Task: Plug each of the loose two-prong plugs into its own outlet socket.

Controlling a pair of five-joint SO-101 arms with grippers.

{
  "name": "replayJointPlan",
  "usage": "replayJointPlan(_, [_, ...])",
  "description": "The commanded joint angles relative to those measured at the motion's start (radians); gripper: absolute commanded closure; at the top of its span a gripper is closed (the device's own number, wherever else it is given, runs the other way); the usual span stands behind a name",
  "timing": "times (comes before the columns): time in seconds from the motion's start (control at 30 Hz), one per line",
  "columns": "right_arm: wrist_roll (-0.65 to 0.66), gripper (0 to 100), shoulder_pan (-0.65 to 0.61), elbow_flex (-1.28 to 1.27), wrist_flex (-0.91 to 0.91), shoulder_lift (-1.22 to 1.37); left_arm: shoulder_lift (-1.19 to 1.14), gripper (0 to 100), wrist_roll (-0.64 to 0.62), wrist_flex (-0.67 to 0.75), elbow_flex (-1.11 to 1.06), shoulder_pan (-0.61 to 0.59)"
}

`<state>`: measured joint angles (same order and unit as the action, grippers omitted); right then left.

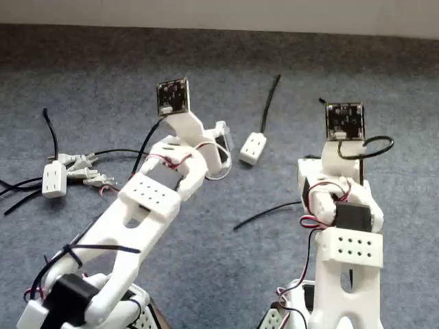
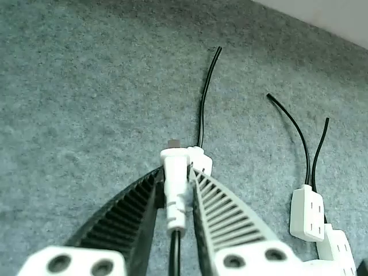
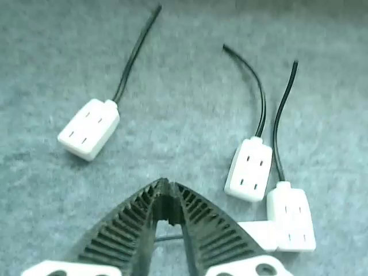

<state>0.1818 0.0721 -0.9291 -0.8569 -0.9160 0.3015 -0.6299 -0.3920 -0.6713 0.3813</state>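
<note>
The grey worktop (image 1: 103, 82) carries everything. The left arm (image 1: 147, 205) hangs over its middle, and the left fingers (image 2: 224, 201) are clamped on the body of a white plug (image 2: 174, 184), its cable trailing back between them. The socket (image 1: 252, 147) lies just beyond the plug's tip, slots facing up, cord running away.

As I judge it, the step is lining up and pushing in. The socket is loose and may skid or tip, so pick one pair of slots, square the prongs to them, and press slowly straight down.

The right fingers (image 3: 198, 221) are closed together with nothing clearly in them, near two other sockets (image 3: 248, 169); they could pin the socket. Spare plugs (image 1: 82, 168) lie far left
</note>
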Motion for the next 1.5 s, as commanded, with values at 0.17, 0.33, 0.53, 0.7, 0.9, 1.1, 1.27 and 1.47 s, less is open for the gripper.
replayJointPlan(0.17, [-0.216, 99.1, 0.018, -0.433, 0.122, -0.191, -0.318, 99, -0.181, -0.517, 0.676, -0.010])
replayJointPlan(0.33, [-0.221, 99.1, 0.039, -0.656, 0.245, -0.351, -0.526, 99, -0.302, -0.781, 1.041, -0.004])
replayJointPlan(0.53, [-0.216, 99.1, 0.039, -0.771, 0.260, -0.516, -0.737, 99, -0.453, -1.036, 1.371, 0.019])
replayJointPlan(0.7, [-0.216, 99.1, 0.041, -0.766, 0.260, -0.498, -0.866, 99, -0.493, -1.137, 1.577, 0.056])
replayJointPlan(0.9, [-0.216, 99.1, 0.073, -0.751, 0.260, -0.441, -0.947, 99, -0.493, -1.142, 1.702, 0.108])
replayJointPlan(1.1, [-0.216, 99.1, 0.071, -0.756, 0.262, -0.440, -0.997, 99, -0.494, -1.165, 1.701, 0.151])
replayJointPlan(1.27, [-0.216, 99.1, 0.071, -0.756, 0.263, -0.440, -1.082, 99, -0.687, -1.162, 1.705, 0.148])
replayJointPlan(1.47, [-0.216, 99.1, 0.071, -0.756, 0.263, -0.440, -1.176, 99, -0.856, -1.117, 1.707, 0.147])
